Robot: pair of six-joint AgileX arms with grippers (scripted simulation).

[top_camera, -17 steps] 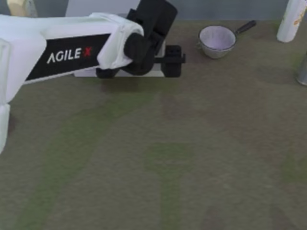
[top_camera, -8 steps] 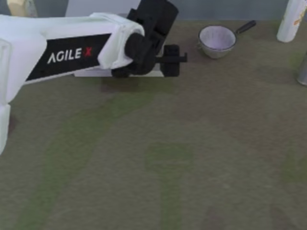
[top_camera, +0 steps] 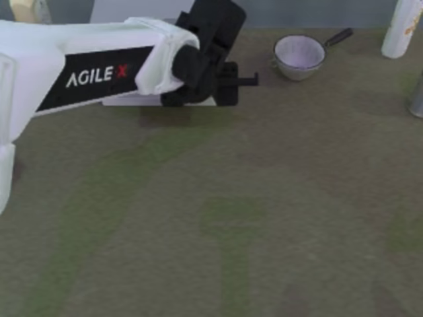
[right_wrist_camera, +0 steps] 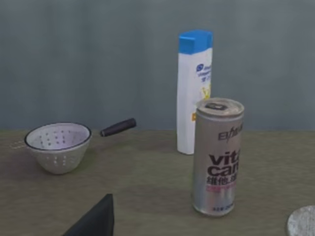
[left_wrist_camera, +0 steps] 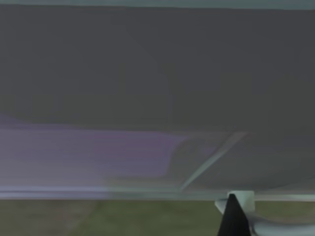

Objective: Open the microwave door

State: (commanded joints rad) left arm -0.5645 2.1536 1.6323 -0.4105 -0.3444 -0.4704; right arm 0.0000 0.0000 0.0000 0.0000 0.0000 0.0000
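The microwave (top_camera: 135,9) stands at the table's far left, mostly hidden under my left arm. Its white front trim (top_camera: 125,102) shows as a strip below the arm. My left gripper (top_camera: 230,82) is at the right end of that front, level with it. In the left wrist view the microwave door (left_wrist_camera: 147,73) fills the picture from very close, with its grey window and the purple-tinted inside behind it. A small white piece of the handle (left_wrist_camera: 242,197) shows at the door's lower edge. My right gripper (right_wrist_camera: 98,219) is parked off the top view, low over the table at the right.
A white colander with a black handle (top_camera: 299,56) sits right of the microwave. A white bottle with a blue cap (top_camera: 402,28) stands at the far right corner, and a silver drink can (right_wrist_camera: 217,157) stands just in front of it.
My left gripper has stayed in place and drawn its fingers closer together at the microwave's front. Less of the white trim shows at its right end.
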